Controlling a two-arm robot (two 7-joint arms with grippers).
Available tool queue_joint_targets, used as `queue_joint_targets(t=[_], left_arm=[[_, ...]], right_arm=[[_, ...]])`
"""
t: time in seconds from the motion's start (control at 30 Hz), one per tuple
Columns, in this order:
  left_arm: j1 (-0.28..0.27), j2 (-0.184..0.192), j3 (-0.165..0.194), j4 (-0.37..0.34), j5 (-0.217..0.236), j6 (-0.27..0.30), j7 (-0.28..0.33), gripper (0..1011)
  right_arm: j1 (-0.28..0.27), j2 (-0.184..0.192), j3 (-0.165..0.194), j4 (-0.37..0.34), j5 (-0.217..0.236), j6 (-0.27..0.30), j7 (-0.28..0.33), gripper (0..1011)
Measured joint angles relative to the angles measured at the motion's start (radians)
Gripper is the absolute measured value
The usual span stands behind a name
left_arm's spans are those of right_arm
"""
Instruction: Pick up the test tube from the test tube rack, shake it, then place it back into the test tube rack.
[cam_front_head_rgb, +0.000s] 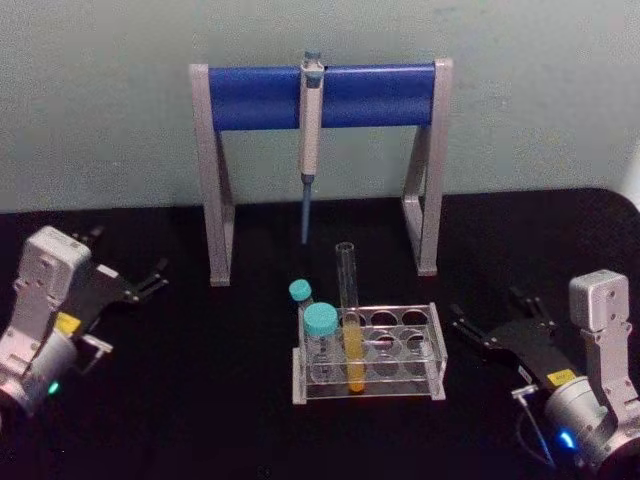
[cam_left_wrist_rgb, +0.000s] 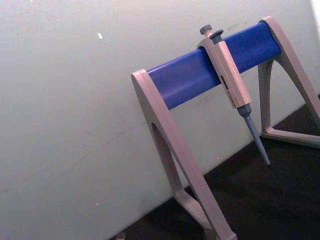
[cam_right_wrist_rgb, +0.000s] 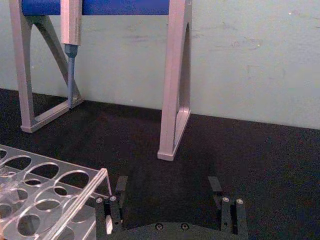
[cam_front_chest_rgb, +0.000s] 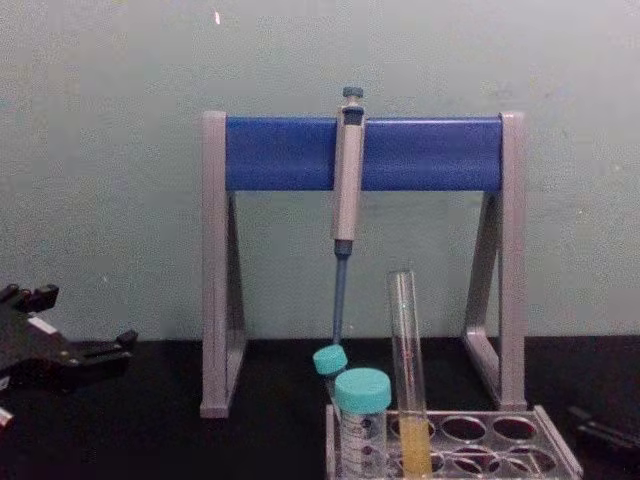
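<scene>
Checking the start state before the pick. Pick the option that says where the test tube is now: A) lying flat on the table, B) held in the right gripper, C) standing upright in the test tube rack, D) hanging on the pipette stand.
C: the test tube stands upright in a hole of the test tube rack, beside the teal-capped vials, with both grippers apart from it.
</scene>
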Motion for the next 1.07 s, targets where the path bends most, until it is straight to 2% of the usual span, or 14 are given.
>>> queue_joint_targets(t=[1.07], left_arm=[[0.000,0.000,0.000,0.000,0.000,0.000,0.000,1001]], right_arm=[[0.000,0.000,0.000,0.000,0.000,0.000,0.000,1000]])
